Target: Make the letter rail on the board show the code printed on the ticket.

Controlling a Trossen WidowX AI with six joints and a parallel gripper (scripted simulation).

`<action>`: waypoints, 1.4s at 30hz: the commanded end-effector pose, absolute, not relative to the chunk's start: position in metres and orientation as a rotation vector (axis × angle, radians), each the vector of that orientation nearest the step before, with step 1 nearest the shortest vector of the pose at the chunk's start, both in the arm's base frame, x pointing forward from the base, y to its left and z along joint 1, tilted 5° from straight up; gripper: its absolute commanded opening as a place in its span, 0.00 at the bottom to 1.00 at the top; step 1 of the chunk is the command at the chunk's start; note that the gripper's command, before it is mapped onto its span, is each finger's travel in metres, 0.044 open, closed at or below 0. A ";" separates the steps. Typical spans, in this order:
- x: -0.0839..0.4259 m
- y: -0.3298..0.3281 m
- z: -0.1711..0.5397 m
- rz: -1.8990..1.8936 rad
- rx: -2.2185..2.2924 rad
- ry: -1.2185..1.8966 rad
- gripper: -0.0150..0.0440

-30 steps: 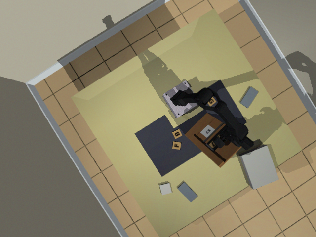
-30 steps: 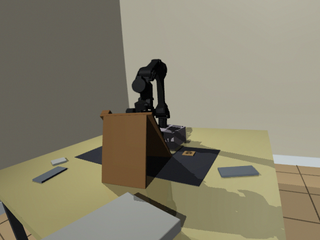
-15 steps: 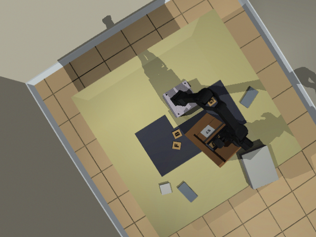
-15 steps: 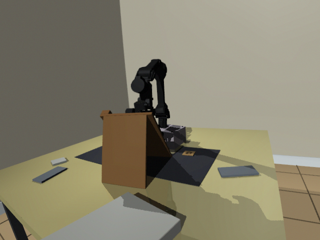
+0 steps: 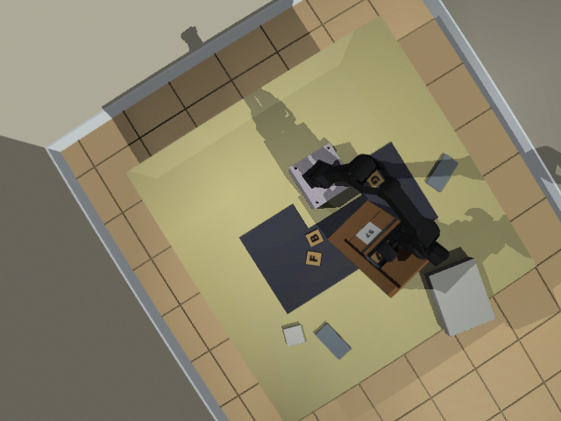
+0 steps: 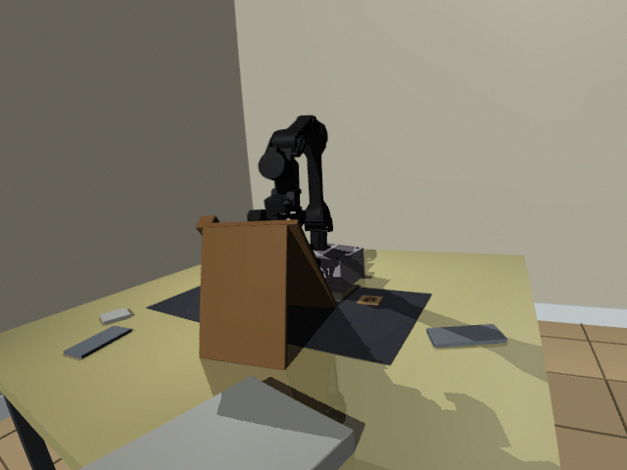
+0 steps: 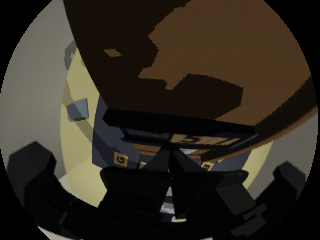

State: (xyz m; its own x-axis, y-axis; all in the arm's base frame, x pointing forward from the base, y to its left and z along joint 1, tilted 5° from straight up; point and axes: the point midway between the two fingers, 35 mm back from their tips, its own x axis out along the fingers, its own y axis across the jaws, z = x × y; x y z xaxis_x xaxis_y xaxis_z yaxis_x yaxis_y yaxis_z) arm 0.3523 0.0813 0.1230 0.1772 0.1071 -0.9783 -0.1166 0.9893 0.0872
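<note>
The brown sloped board (image 5: 339, 235) (image 6: 243, 293) carries a white ticket (image 5: 367, 231) that appears to read 57. The dark rail (image 7: 150, 120) on the board holds a tile marked 7 (image 5: 376, 257) (image 7: 231, 141). Beside it is another tile (image 7: 190, 140), apparently a 5, partly hidden by the fingers in the wrist view and by the arm in the top view. My gripper (image 7: 167, 144) is shut and empty, its tips close to that second tile. Tiles B (image 5: 313, 237) (image 7: 206, 165), F (image 5: 313, 258) and G (image 5: 375, 180) (image 6: 369, 300) (image 7: 120, 159) lie off the board.
Dark mats (image 5: 280, 272) (image 6: 384, 334) lie under and around the board. A large pale box (image 5: 462, 299) (image 6: 227, 435) stands close behind the board. Blue-grey blocks (image 5: 442, 172) (image 5: 332, 340) and a small white block (image 5: 294, 334) (image 6: 115, 315) lie farther out on the counter.
</note>
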 end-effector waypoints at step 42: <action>0.264 0.016 0.223 0.146 0.049 0.822 1.00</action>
